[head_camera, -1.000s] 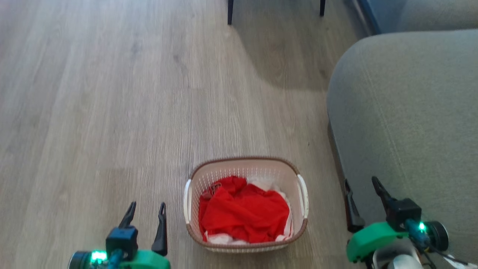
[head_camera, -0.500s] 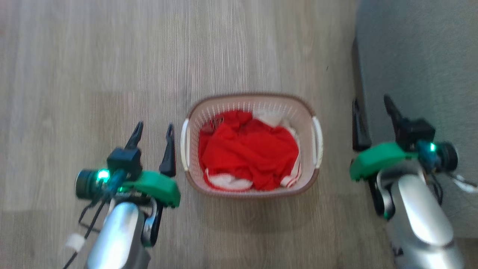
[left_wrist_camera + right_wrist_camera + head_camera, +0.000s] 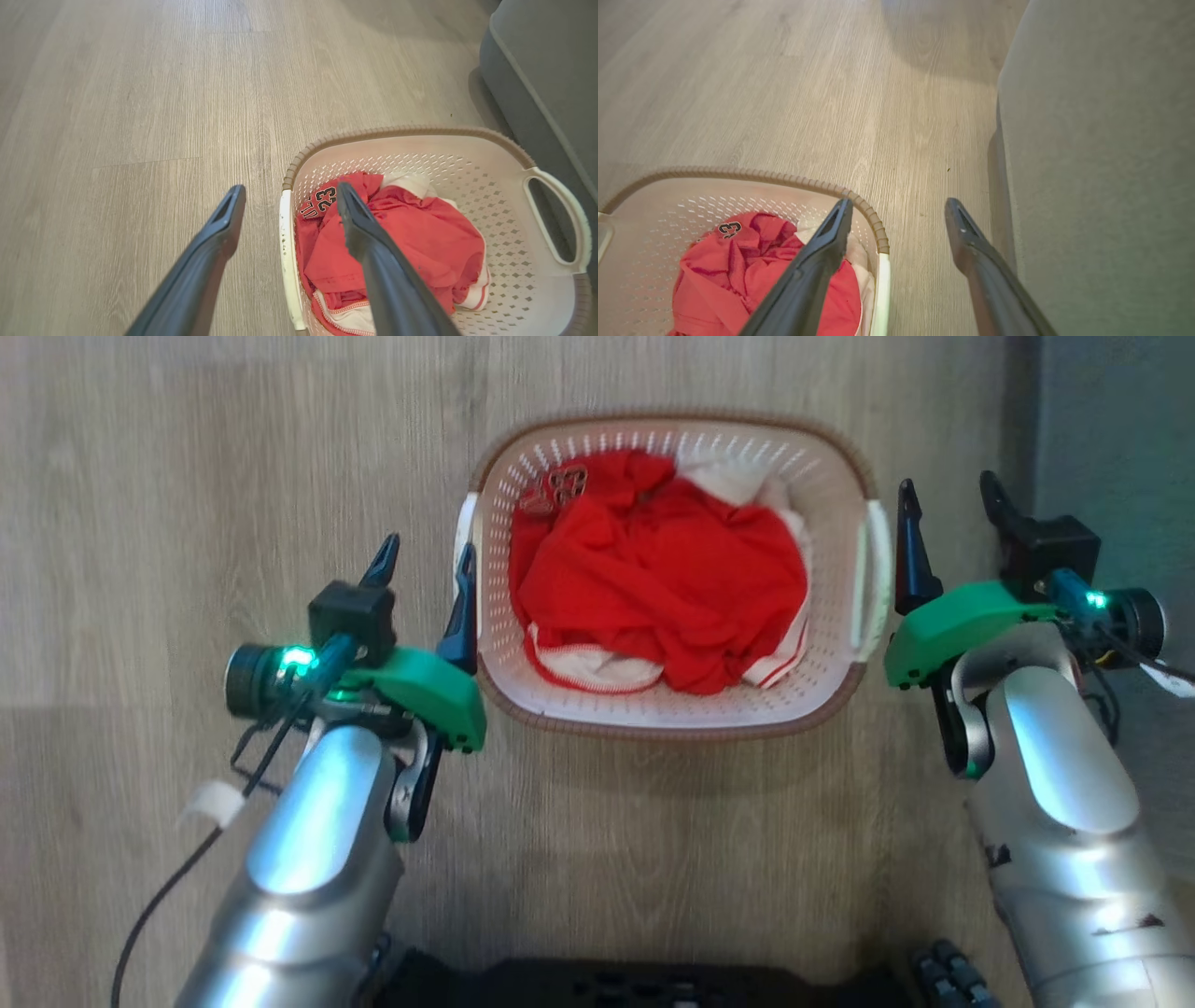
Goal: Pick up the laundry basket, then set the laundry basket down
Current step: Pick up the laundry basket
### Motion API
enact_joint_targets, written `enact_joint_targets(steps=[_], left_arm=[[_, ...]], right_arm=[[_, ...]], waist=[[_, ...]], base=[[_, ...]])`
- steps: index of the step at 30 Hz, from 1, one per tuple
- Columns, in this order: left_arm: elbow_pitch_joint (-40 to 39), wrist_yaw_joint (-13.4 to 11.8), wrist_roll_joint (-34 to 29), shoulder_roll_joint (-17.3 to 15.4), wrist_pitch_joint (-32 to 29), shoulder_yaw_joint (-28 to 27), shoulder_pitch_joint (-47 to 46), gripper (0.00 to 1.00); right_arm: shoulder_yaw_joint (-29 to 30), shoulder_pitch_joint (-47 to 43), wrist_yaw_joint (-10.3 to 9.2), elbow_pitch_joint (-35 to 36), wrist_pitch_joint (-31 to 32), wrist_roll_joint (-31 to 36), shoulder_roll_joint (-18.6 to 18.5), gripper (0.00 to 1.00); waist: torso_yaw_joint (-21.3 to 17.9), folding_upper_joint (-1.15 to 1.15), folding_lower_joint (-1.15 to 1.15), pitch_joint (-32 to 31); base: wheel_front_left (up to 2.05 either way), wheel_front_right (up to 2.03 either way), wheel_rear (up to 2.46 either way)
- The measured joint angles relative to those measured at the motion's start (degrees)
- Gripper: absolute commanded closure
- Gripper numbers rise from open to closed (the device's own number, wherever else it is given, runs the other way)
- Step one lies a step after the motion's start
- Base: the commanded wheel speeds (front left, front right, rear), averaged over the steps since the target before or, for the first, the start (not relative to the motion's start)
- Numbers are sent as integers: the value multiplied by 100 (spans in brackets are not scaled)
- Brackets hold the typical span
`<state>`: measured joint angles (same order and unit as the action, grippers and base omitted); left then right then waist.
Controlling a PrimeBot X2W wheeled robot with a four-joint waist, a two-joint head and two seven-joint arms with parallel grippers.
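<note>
Low over the plank floor (image 3: 187, 476), the robot's left gripper (image 3: 428, 546) and right gripper (image 3: 946, 483) hang wide open and empty, each beside a white side handle (image 3: 873, 569) of the laundry basket (image 3: 667, 726) (red-and-white clothes (image 3: 653, 569) inside) resting between them, apparently lined up for a two-handed lift beside the grey sofa (image 3: 1120, 429).

Wood floor (image 3: 187, 476) is lying open left of and beyond the laundry basket (image 3: 672, 728), giving free passage. On the right, a grey sofa (image 3: 1111, 411) is crowding close, leaving a narrow floor strip. The right gripper (image 3: 947, 490), jaws spread, is hanging at that strip; the left gripper (image 3: 427, 560), also spread, is hovering at the basket's left side.
</note>
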<state>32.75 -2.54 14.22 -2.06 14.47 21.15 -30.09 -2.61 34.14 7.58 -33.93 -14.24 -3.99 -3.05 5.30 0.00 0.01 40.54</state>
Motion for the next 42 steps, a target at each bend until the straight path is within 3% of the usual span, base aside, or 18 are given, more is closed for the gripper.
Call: enact_joint_targets(steps=[11, 33, 34, 38, 40, 41, 42], left_arm=[[760, 10, 445, 25, 7, 649, -791, 0], [2052, 94, 873, 47, 7, 1414, -2012, 0], [2054, 89, 900, 47, 7, 1440, -2033, 3], [2057, 18, 976, 49, 7, 1550, -2066, 36], [2093, -1, 1035, 49, 8, 1597, -2067, 47], [2121, -2, 1078, 51, 8, 1626, -2067, 47], [2137, -2, 1115, 51, 15, 1673, -2068, 50]], right_arm=[[116, 328, 0, -602, 0, 125, -46, 0], [64, 681, 0, -757, 0, 191, -79, 0], [58, 683, 0, -765, -1, 191, -79, 0], [29, 727, 0, -802, -1, 191, -80, 0], [18, 790, 0, -866, -1, 191, -81, 14], [11, 817, 0, -898, -2, 191, -81, 14], [5, 839, 0, -939, -5, 191, -81, 22]], waist=[[210, 0, 0, 885], [235, 0, -1, 1687], [239, 0, -1, 1694], [247, 0, -1, 1713], [251, 0, -1, 1720], [253, 0, -1, 1724], [256, 0, -1, 1729]], base=[[0, 0, 0], [0, 0, 0], [0, 0, 0], [0, 0, 0], [0, 0, 0], [0, 0, 0], [0, 0, 0]])
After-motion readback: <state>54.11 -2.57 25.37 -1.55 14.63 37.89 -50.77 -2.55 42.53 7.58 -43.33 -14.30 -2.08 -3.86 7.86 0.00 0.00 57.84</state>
